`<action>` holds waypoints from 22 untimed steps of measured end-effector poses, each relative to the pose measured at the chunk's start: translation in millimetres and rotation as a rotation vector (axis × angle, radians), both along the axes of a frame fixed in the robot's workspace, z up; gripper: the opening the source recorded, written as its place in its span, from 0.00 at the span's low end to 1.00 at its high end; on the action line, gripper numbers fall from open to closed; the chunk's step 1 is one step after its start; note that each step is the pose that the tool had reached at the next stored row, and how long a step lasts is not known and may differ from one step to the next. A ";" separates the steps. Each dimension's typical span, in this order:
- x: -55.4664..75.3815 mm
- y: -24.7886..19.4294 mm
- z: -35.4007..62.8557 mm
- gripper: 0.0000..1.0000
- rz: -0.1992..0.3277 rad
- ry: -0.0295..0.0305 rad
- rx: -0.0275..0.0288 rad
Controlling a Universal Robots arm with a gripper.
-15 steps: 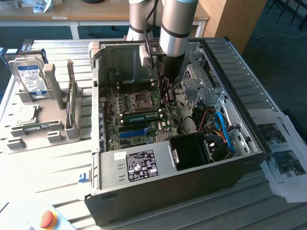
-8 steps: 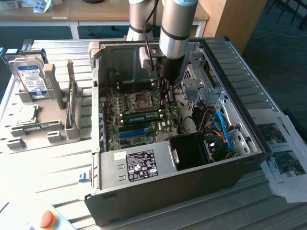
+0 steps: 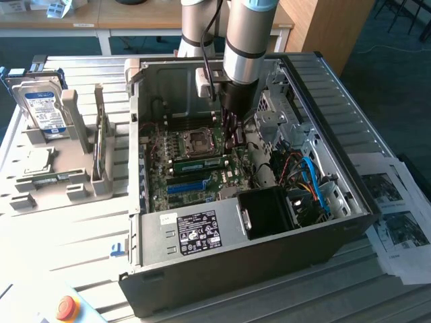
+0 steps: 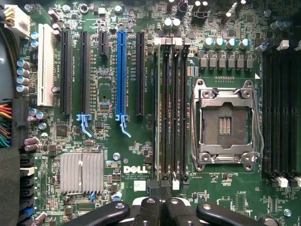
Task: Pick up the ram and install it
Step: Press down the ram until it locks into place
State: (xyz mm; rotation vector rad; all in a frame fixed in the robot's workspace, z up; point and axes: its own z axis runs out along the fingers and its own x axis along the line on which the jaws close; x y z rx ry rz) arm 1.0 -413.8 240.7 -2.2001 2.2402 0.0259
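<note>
Exterior view: the arm reaches down into the open computer case (image 3: 323, 222), its gripper (image 3: 232, 131) low over the motherboard (image 3: 161, 168) near the CPU socket (image 3: 197, 141). The ram (image 3: 199, 163) lies along a memory slot just below that socket, seated in the board. A hard drive (image 3: 44, 108) stands in the grey holder at the exterior view's left.

Wrist view: gripper (image 4: 160, 195) pressed together, fingers meeting over the end of the ram (image 4: 155, 117), seen edge-on in a slot beside the CPU socket (image 4: 225, 123).
</note>
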 end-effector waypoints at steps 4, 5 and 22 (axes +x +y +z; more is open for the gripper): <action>-0.5 0.0 -0.1 0.10 0.000 0.0000 0.0001; -0.9 0.0 -0.1 0.10 0.000 -0.0001 0.0001; -3.3 0.7 -3.1 0.10 0.000 -0.0011 0.0005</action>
